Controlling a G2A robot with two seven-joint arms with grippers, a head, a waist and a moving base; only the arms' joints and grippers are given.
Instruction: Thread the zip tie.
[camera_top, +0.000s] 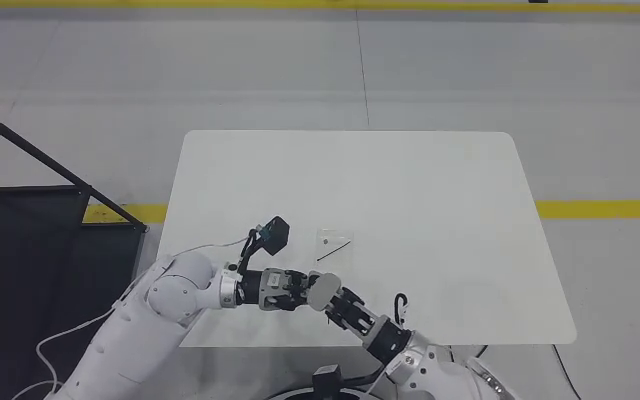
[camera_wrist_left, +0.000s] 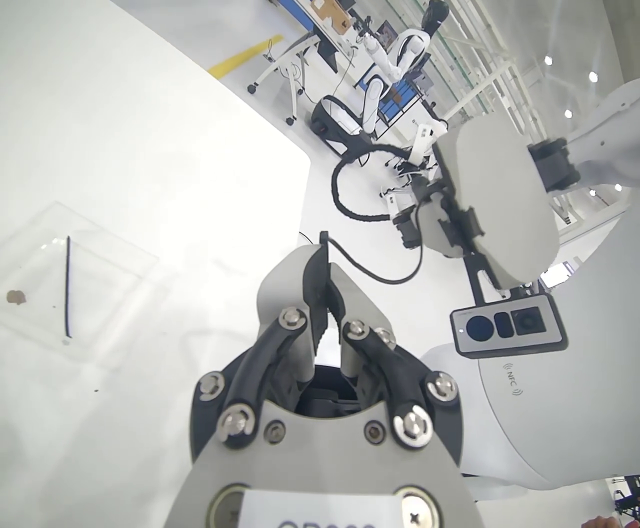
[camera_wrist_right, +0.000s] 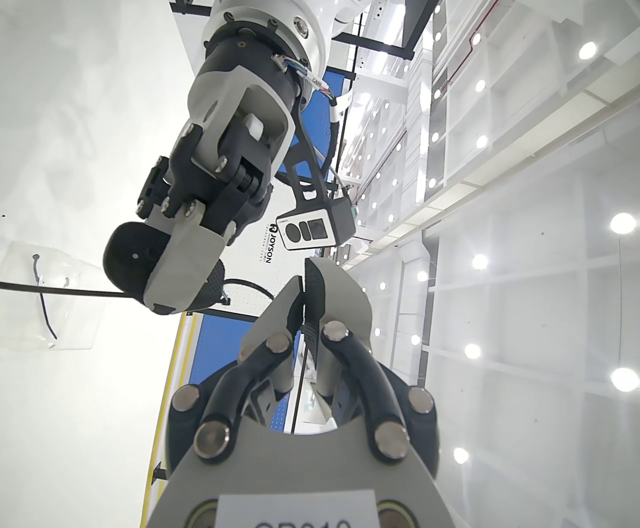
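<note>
Since left pincer (camera_wrist_left: 324, 252) and right pincer (camera_wrist_right: 304, 272) both clamp the thin black plastic zip tie (camera_wrist_left: 385, 281) above the near edge of the white bench (camera_top: 430, 200), hold its head steady and feed the tail slowly.

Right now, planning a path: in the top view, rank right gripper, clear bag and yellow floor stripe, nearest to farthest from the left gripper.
1. right gripper, meeting the left gripper at the zip tie.
2. clear bag, on the table just beyond.
3. yellow floor stripe, off the table's sides.
</note>
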